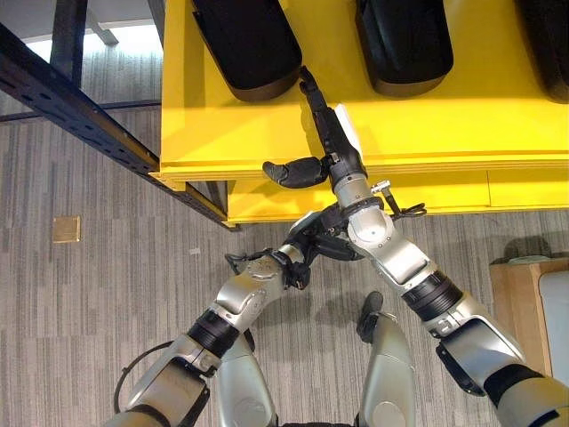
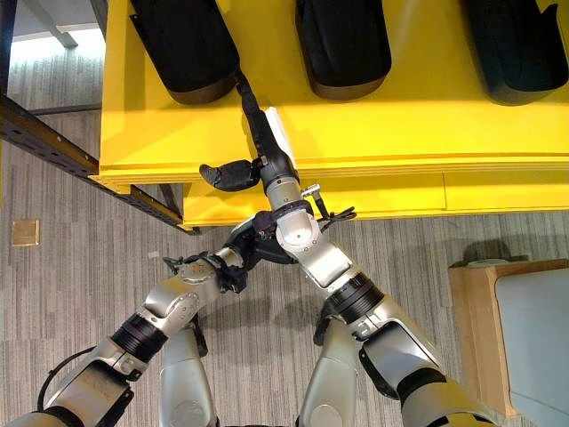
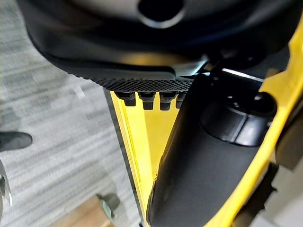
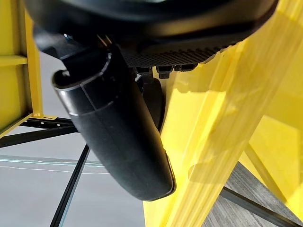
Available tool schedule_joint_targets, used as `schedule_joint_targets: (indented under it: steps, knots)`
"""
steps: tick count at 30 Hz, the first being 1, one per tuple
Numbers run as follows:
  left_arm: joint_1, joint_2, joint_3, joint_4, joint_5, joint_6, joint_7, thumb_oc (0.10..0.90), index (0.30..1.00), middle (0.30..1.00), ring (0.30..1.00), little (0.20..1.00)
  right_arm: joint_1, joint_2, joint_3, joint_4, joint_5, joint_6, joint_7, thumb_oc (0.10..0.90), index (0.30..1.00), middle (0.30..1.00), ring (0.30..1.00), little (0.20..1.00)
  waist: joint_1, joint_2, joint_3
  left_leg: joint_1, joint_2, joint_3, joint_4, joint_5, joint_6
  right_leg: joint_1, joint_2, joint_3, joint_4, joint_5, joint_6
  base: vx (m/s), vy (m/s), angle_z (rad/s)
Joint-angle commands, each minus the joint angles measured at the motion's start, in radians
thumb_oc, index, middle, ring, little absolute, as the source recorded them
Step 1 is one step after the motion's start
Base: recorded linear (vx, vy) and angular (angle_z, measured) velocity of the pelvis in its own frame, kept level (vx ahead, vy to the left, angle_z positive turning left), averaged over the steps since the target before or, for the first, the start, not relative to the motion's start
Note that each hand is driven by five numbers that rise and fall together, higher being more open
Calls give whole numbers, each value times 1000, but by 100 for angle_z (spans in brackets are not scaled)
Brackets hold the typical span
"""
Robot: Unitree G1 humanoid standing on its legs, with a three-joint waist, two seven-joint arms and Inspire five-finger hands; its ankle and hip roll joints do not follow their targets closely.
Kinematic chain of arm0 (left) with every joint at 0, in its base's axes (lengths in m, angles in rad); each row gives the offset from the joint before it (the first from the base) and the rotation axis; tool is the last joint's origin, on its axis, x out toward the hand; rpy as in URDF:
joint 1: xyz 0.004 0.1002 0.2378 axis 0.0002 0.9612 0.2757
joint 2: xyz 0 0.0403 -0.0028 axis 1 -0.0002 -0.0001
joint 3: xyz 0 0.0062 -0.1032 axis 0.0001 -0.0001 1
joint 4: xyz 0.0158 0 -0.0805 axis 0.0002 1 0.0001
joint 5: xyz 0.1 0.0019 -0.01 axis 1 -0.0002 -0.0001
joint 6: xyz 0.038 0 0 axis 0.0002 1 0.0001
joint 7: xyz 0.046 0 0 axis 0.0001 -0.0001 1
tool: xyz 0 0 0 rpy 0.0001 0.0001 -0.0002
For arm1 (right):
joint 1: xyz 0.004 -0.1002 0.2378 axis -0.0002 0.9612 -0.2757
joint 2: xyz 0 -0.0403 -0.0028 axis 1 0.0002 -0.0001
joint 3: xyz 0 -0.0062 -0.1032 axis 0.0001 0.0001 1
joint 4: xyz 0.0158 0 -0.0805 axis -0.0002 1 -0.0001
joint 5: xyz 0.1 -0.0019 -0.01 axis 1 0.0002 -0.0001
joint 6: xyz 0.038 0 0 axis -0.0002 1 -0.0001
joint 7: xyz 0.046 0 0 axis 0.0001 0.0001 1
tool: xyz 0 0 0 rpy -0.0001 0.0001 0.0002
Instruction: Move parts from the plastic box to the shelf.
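Your right hand (image 1: 333, 142) is held flat above the bright yellow shelf board (image 1: 462, 124), its fingers (image 1: 313, 96) straight and reaching up to the nearest long black plastic part (image 1: 244, 40), with the thumb (image 1: 292, 171) sticking out over the board's front edge and nothing held. Your left hand (image 1: 307, 242) sits low in front of the shelf, tucked under your right wrist, and its fingers are spread open. Two more black parts (image 1: 404, 40) sit side by side on the board, all cut off at the top, and a pale wooden box (image 1: 516, 294) stands on the grey striped floor (image 1: 89, 294) to your right.
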Motion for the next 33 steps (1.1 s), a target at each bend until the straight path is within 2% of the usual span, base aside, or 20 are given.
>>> schedule_joint_targets:
  steps: [1, 4, 8, 11, 12, 14, 15, 17, 18, 19, 21, 23, 25, 28, 33]
  knots:
    - [-59, -20, 18, -127, -10, -171, 28, 900, 1000, 1000, 1000, 1000, -73, 21, -66, -131, 34, -115, -1, 900, 1000, 1000, 1000, 1000, 26, 11, -14, -5, -49, 74, -45, 36, 81, 124, 54, -21, 65, -171, -62, -10, -52, 1]
    - [-51, -12, 47, -127, -6, -222, 17, 900, 1000, 1000, 1000, 1000, -66, 19, -70, -136, 68, -103, -4, 900, 1000, 1000, 1000, 1000, 32, 5, -14, 2, -48, 69, -46, 36, 81, 135, 56, -27, 64, -174, -64, -6, -62, 3]
    - [-42, -6, 59, -131, -15, -213, 19, 900, 1000, 1000, 1000, 1000, -66, 21, -75, -116, 82, -118, -12, 900, 1000, 1000, 1000, 1000, 40, 5, -14, 8, -45, 64, -46, 35, 79, 146, 57, -34, 64, -176, -66, -8, -49, 7]
    - [-35, -8, 67, -128, -10, -236, 3, 900, 1000, 1000, 1000, 1000, -70, 20, -78, -110, 81, -124, -12, 900, 1000, 1000, 1000, 1000, 42, 6, -14, 10, -46, 61, -41, 32, 81, 149, 57, -35, 70, -179, -68, -31, -8, 2]
    - [-40, -7, 69, -129, -10, -237, 4, 900, 1000, 1000, 1000, 1000, -75, 18, -79, -110, 81, -125, -10, 900, 1000, 1000, 1000, 1000, 45, 12, -14, -3, -40, 67, -50, 55, 92, 135, 63, -41, 63, -158, -79, -71, 3, 2]
    - [-37, -9, 67, -124, -14, -254, 7, 900, 1000, 1000, 1000, 1000, -73, 17, -80, -106, 84, -126, -4, 900, 1000, 1000, 1000, 1000, 43, 8, -14, 12, -46, 60, -39, 32, 80, 152, 58, -34, 69, -178, -70, 0, 0, 0]
    - [-42, -11, 71, -124, -23, -266, 12, 900, 1000, 1000, 1000, 1000, -76, 16, -81, -108, 85, -127, 4, 900, 1000, 1000, 1000, 1000, 44, 11, -14, 2, -40, 67, -46, 51, 92, 140, 64, -40, 63, -159, -79, 65, -15, 3]
    - [-39, -17, 72, -123, -44, -271, 4, 900, 1000, 1000, 1000, 1000, -72, 22, -78, -107, 82, -125, 10, 900, 1000, 1000, 1000, 1000, 42, 6, -14, 17, -46, 60, -35, 28, 81, 159, 59, -34, 69, -180, -70, 3, -9, 2]
    - [-42, -18, 75, -128, -48, -280, 2, 900, 1000, 1000, 1000, 1000, -76, 22, -78, -110, 81, -124, 12, 900, 1000, 1000, 1000, 1000, 44, 10, -14, 6, -40, 67, -44, 49, 92, 146, 65, -40, 63, -161, -80, 0, 0, 0]
    - [-36, -21, 75, -136, -53, -277, 4, 900, 1000, 1000, 1000, 1000, -70, 25, -75, -114, 79, -124, 5, 900, 1000, 1000, 1000, 1000, 42, 6, -14, 19, -44, 61, -35, 28, 81, 160, 61, -35, 70, -181, -71, 0, 0, 0]
    - [-35, -26, 76, -146, -52, -256, 6, 900, 1000, 1000, 1000, 1000, -71, 29, -74, -118, 87, -126, -34, 900, 1000, 1000, 1000, 1000, 44, 10, -14, 7, -37, 67, -43, 51, 91, 148, 66, -41, 66, -161, -82, -25, -5, 2]
    - [-29, -32, 73, -146, -55, -269, 5, 900, 1000, 1000, 1000, 1000, -67, 31, -80, -113, 104, -148, -74, 900, 1000, 1000, 1000, 1000, 42, 5, -14, 21, -42, 61, -35, 30, 80, 163, 61, -34, 72, -182, -73, 6, -4, 2]
    - [-33, -34, 74, -147, -56, -273, 5, 900, 1000, 1000, 1000, 1000, -69, 32, -91, -110, 111, -173, -95, 900, 1000, 1000, 1000, 1000, 41, 11, -14, 9, -36, 69, -46, 52, 90, 147, 68, -38, 67, -162, -82, -29, 6, 0]
    - [-33, -34, 74, -147, -61, -275, 3, 900, 1000, 1000, 1000, 1000, -66, 33, -100, -117, 109, -170, -97, 900, 1000, 1000, 1000, 1000, 39, 10, -14, 9, -35, 70, -47, 51, 90, 146, 70, -37, 67, -163, -82, 3, 13, 0]
    - [-24, -57, 71, -159, -60, -281, 34, 900, 1000, 1000, 1000, 1000, 10, 34, -117, -175, 136, -106, -114, 900, 1000, 1000, 1000, 1000, 9, 8, -14, 15, -31, 86, -55, 53, 88, 133, 77, -18, 62, -161, -80, 15, 52, 0]
